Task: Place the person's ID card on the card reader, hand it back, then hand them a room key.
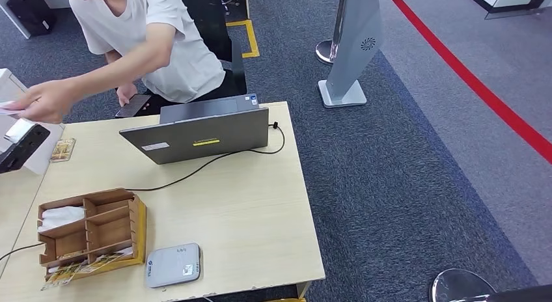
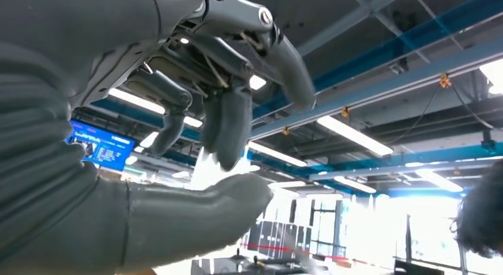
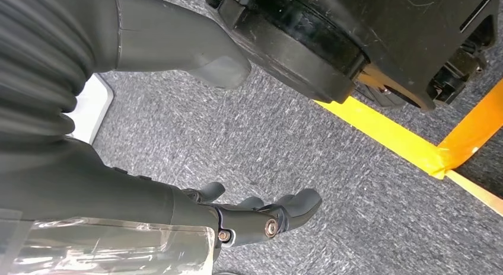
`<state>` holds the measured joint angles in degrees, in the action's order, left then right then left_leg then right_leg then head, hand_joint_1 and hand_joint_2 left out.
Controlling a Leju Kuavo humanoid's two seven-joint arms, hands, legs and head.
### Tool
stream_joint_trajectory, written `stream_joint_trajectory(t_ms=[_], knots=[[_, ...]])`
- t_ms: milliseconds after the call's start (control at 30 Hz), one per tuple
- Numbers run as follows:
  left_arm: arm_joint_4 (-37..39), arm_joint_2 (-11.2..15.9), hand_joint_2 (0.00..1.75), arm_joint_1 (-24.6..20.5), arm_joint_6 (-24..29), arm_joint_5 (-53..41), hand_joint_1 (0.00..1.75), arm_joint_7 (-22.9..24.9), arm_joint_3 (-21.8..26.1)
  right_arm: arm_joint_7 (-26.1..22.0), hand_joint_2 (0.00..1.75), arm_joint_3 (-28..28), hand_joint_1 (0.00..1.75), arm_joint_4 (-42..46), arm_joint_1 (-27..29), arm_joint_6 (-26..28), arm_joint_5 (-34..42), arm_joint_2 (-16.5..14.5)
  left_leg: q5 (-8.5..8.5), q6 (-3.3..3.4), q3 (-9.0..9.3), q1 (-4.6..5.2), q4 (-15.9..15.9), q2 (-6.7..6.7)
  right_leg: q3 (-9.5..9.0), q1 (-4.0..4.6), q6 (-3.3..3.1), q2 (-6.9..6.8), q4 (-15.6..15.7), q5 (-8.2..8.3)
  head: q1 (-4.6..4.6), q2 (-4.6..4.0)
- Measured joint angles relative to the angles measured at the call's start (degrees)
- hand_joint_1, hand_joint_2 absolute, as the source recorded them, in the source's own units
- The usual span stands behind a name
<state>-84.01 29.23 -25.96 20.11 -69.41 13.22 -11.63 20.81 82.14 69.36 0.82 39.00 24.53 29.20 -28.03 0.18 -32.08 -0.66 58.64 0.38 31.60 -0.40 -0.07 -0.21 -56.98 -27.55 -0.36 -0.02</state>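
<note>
ID card [image 1: 8,107]: far left, pinched in person's hand [image 1: 40,101], beyond table [image 1: 247,211] edge. Left robot hand [image 2: 225,115] raised, fingers apart, empty; right robot hand [image 3: 261,216] hanging, loosely curled, empty. Advised: close gently on card edge, then carry to card reader [image 1: 172,265], near edge.

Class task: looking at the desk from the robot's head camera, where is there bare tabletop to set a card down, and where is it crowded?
Free: the broad bare patch of table bordered by the laptop, its black cable and the right edge. Crowded: the front-left corner, where the wooden organizer and grey card reader sit close together.
</note>
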Motion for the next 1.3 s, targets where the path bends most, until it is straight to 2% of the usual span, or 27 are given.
stream_joint_trajectory(t_ms=[200,400,500,633,900,1100,1300], knots=[[-0.05,-0.49,1.75,1.51,-0.74,2.77,0.0,-0.01,-0.44,0.33,1.75,0.53,0.0,0.1,-0.05,0.36,0.78,0.0,0.0,0.0,0.0,0.0,0.0,0.0,0.0,0.0,0.0,0.0,0.0,0.0,0.0,0.0],[-6.53,-1.43,1.75,6.94,-5.83,6.12,0.0,0.33,-1.54,2.89,1.75,0.27,0.0,1.12,1.05,0.41,-1.07,0.01,-0.03,0.01,-0.02,0.01,0.0,0.0,0.01,-0.01,0.01,0.0,0.01,-0.02,0.02,0.0],[-12.37,-1.78,1.75,12.01,-8.31,8.23,0.0,-0.54,-3.12,5.45,1.75,-1.17,0.0,2.32,2.55,0.43,-3.34,0.08,-0.11,0.03,-0.02,0.02,0.0,0.05,0.02,-0.02,0.04,0.06,0.03,-0.04,0.01,0.0],[-19.67,-2.21,1.75,19.43,-8.78,8.78,0.0,-1.24,-6.19,7.92,1.75,-3.16,0.0,4.28,4.44,0.43,-5.5,0.41,-0.16,0.05,-0.05,0.02,0.0,0.1,0.05,-0.03,0.1,0.11,0.06,-0.08,0.02,0.0],[-27.71,-2.5,1.75,32.35,-10.04,4.56,0.0,-2.41,-12.13,9.69,1.75,-5.76,0.0,6.1,5.99,0.43,-6.32,0.57,-0.23,0.07,-0.06,0.02,0.0,0.15,0.06,-0.03,0.17,0.12,0.07,-0.13,-0.01,0.0],[-28.61,-0.54,1.75,37.67,-14.45,6.7,0.0,2.49,-17.84,10.73,1.75,-6.46,0.0,6.34,6.07,0.43,-5.97,0.57,-0.25,0.08,-0.07,0.01,0.0,0.11,0.06,-0.03,0.18,0.1,0.07,-0.14,-0.02,0.0],[-28.38,1.04,1.75,39.31,-16.2,6.53,0.0,10.25,-20.81,11.36,1.75,-6.59,0.0,6.33,5.86,0.43,-5.83,0.56,-0.23,0.08,-0.07,0.01,-0.01,0.08,0.04,-0.02,0.17,0.06,0.06,-0.14,-0.01,0.0]])
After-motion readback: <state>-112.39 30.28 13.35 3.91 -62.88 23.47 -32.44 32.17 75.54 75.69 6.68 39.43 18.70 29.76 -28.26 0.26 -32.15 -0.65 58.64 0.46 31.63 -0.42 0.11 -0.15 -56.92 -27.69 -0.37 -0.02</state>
